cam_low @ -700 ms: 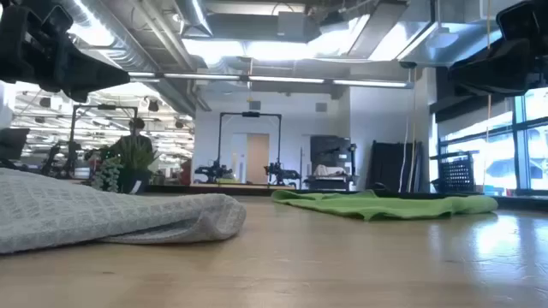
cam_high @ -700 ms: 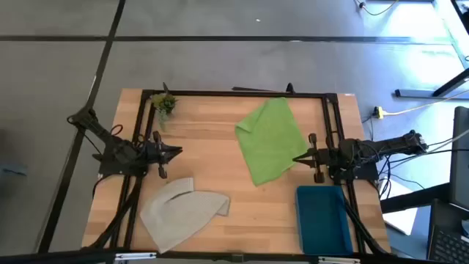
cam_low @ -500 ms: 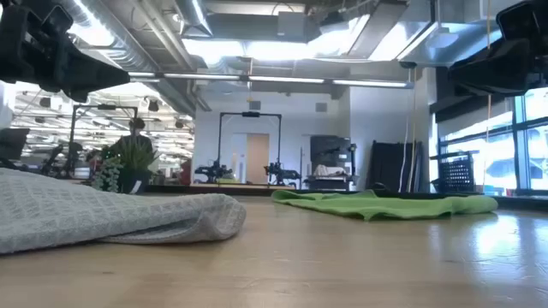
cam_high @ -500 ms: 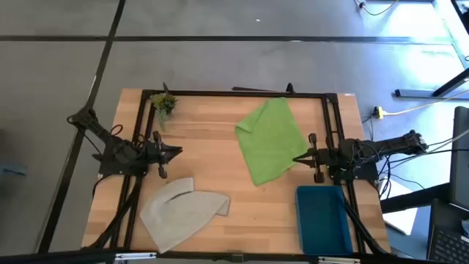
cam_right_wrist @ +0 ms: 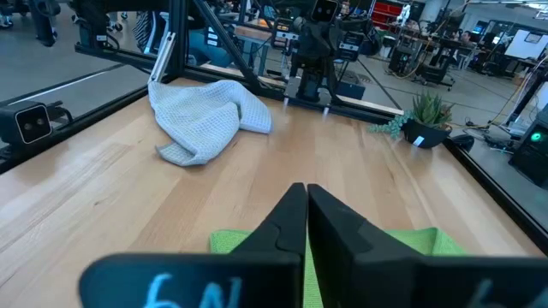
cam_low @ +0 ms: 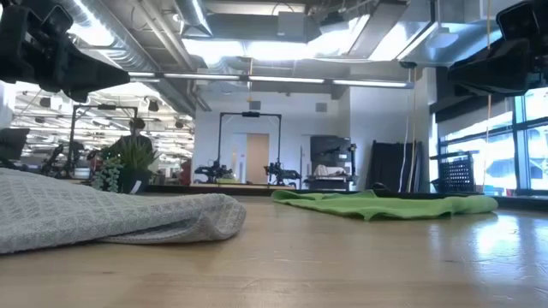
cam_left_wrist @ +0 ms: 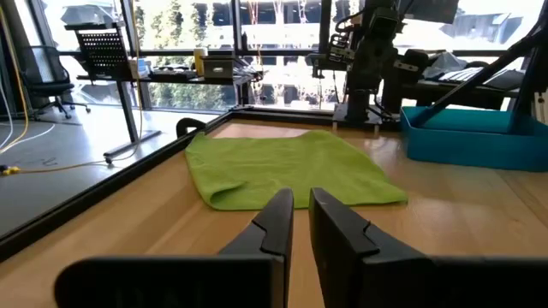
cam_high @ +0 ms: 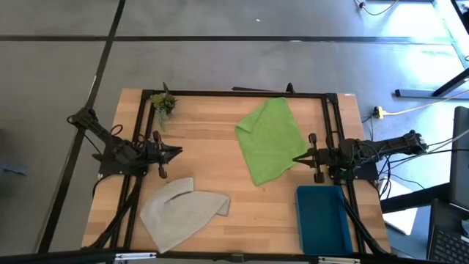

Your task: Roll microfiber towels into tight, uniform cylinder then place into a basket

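Pale wooden table (cam_high: 212,139) with a black frame along its edges, set on a grey floor; beyond it a big open workshop with racks, ceiling lights and windows. A person stands far back in the low view, too small to make out. Small plant sprig (cam_high: 163,103) at the far left corner. Green towel (cam_high: 270,139) spread flat, toward the far right part. Grey towel (cam_high: 183,211) crumpled near the front edge, left of middle; its far side hidden in the low view. Teal basket (cam_high: 322,218) at the front right corner, nothing in it. Left gripper (cam_high: 176,152) over the left edge, fingers pressed together, holding nothing. Right gripper (cam_high: 297,158) just at the green towel's right edge, fingers pressed together, gripping nothing. Bare wood between the two towels.
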{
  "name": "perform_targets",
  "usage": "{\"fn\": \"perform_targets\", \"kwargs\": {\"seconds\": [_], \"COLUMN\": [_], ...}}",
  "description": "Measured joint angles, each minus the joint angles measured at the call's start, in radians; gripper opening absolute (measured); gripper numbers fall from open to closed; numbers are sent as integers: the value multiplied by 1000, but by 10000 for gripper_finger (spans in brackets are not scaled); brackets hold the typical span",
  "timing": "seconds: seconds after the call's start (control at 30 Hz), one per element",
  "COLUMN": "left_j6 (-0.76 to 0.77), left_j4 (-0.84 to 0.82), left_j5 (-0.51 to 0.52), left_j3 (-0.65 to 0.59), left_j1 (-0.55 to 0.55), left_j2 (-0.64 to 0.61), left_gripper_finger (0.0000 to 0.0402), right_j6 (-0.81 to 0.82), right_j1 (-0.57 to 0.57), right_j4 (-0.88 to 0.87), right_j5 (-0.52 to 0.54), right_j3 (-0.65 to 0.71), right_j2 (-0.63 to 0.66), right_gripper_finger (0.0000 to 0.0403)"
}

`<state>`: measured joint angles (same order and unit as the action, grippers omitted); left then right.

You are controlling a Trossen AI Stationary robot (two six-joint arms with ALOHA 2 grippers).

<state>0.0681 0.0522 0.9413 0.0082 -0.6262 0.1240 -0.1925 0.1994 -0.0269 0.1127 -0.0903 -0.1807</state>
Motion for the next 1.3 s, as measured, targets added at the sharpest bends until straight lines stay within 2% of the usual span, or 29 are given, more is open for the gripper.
{"fn": "perform_targets", "kwargs": {"seconds": [0.5,0.7,0.9,1.0,1.13,1.3], "left_j6": [0,0,0,0,0,0], "left_j4": [0,0,0,0,0,0], "left_j5": [0,0,0,0,0,0], "left_j3": [0,0,0,0,0,0], "left_j1": [0,0,0,0,0,0], "left_j2": [0,0,0,0,0,0], "left_gripper_finger": [30,30,30,30,30,30], "right_j6": [-5,-127,-127,-76,-22,-23], "right_j1": [0,0,0,0,0,0], "right_j4": [1,22,25,37,46,95], "right_j5": [0,0,0,-4,-97,-287], "right_j3": [0,0,0,0,0,0], "right_j2": [0,-1,0,0,0,0], "right_gripper_finger": [16,16,16,16,17,17]}}
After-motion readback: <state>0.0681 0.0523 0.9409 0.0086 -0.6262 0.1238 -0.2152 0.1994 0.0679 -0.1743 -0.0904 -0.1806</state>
